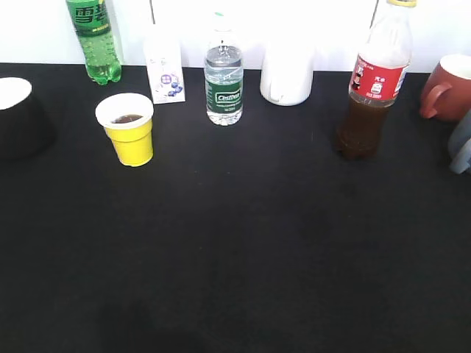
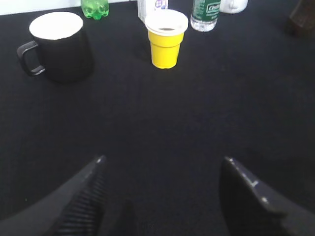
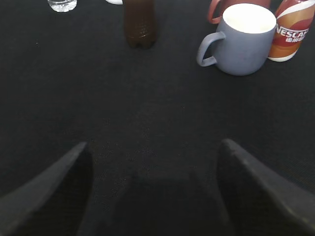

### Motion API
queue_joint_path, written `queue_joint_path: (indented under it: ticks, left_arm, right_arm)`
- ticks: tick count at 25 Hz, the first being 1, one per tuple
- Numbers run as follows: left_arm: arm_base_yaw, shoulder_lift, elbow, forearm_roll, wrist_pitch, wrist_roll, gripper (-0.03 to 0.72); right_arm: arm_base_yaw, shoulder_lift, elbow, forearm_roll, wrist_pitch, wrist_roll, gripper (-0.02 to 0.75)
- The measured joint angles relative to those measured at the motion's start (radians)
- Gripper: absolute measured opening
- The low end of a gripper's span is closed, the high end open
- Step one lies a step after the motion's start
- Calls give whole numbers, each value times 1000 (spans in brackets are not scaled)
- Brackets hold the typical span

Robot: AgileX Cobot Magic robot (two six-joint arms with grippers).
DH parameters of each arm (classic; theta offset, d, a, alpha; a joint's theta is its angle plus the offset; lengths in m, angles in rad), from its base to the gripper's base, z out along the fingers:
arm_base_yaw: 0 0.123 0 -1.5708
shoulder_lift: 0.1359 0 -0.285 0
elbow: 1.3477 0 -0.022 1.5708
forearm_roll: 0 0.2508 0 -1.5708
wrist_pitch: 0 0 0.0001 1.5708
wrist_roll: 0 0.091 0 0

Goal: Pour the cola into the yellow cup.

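Note:
The cola bottle (image 1: 372, 88) stands upright at the back right of the black table, with a red label, a yellow cap and dark drink in its lower part. Its base shows in the right wrist view (image 3: 140, 24). The yellow cup (image 1: 130, 131) stands at the back left with a little dark liquid inside; it also shows in the left wrist view (image 2: 167, 39). My left gripper (image 2: 162, 160) is open and empty, well short of the cup. My right gripper (image 3: 153, 145) is open and empty, short of the bottle. Neither gripper shows in the exterior view.
Along the back stand a green soda bottle (image 1: 94, 40), a small carton (image 1: 165, 70), a water bottle (image 1: 224, 81) and a white mug (image 1: 287, 73). A black mug (image 2: 59, 44) is at the left. A reddish-brown mug (image 1: 450, 88), a grey-blue mug (image 3: 241, 39) and a Nescafe bottle (image 3: 291, 32) are at the right.

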State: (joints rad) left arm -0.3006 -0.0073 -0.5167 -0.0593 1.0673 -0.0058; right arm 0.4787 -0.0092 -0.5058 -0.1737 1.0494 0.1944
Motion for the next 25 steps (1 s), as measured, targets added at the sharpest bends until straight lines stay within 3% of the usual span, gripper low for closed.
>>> queue_joint_path:
  ticks: [6, 8, 11, 13, 16, 25]
  left_arm:
    - [5, 0, 0, -3, -1, 0, 531]
    - [77, 0, 0, -3, -1, 0, 528]
    - [237, 0, 0, -4, -1, 0, 512]
    - [291, 0, 0, -4, -1, 0, 512]
    - [298, 0, 0, -4, -1, 0, 492]
    - [298, 0, 0, -4, -1, 0, 478]
  right_arm:
    - [0, 0, 0, 5, -2, 0, 594]
    - [-18, 0, 0, 5, -3, 0, 594]
    - [-187, 0, 0, 5, -4, -1, 594]
    - [-306, -1, 0, 5, -4, -1, 594]
    - [-397, -1, 0, 5, -4, -1, 594]
    - [-402, -1, 0, 5, -4, -1, 593]
